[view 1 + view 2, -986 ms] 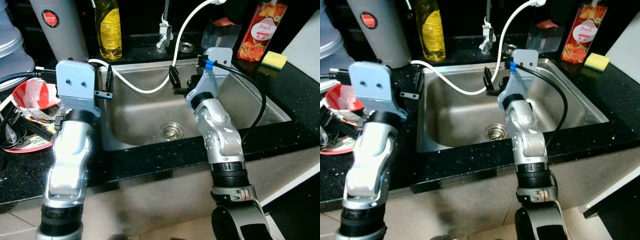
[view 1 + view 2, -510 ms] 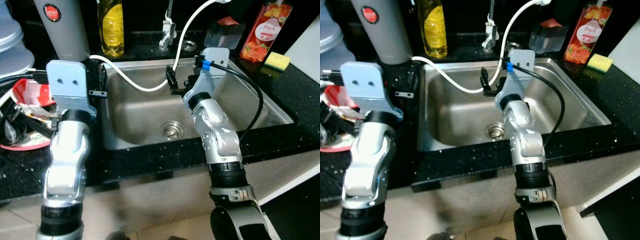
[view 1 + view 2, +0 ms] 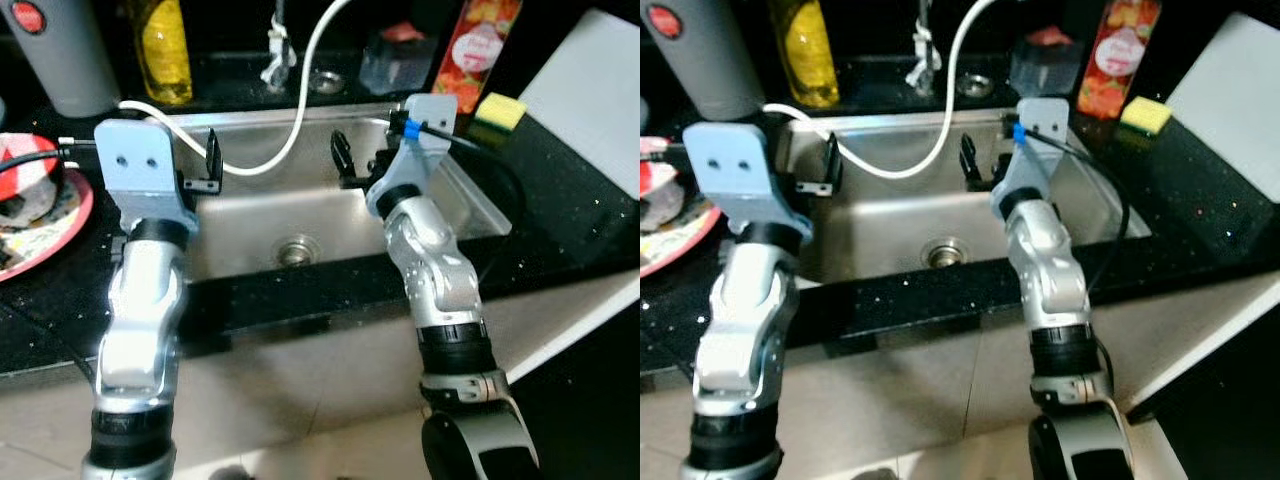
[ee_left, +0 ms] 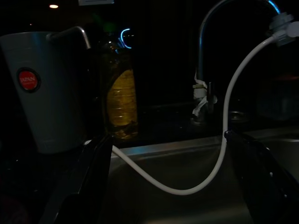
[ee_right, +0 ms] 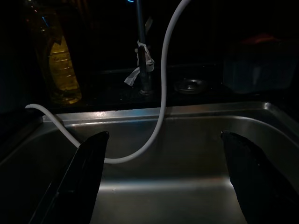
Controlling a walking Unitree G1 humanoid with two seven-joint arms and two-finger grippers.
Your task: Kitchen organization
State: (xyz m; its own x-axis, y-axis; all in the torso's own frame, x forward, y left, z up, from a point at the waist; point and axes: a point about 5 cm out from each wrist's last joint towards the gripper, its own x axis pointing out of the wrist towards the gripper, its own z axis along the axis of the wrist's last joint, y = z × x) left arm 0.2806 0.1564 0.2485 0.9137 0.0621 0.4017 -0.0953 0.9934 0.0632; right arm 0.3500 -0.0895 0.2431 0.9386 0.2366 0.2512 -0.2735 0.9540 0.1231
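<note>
A steel sink (image 3: 250, 215) is set in the black counter in front of me. A white hose (image 3: 290, 130) hangs from the faucet (image 3: 272, 50) and loops across the basin to its left rim. My left gripper (image 3: 205, 165) is held over the sink's left edge, open and with nothing in it. In the left wrist view its fingers (image 4: 93, 177) frame the hose and a yellow bottle (image 4: 119, 100). Over the basin's right half, my right gripper (image 3: 360, 165) is also open and holds nothing; its fingers (image 5: 88, 172) frame the basin.
A grey jug (image 3: 55, 60) and the yellow bottle (image 3: 165, 55) stand behind the sink on the left. A red plate (image 3: 40, 215) with clutter lies far left. A clear box (image 3: 395, 65), a red juice bottle (image 3: 475, 45), a yellow sponge (image 3: 497, 107) and a white board (image 3: 590, 90) are on the right.
The whole picture has shifted: the counter now sits higher and further left, with more floor showing, so the camera moved. Both arms keep their pose and both grippers stay open.
</note>
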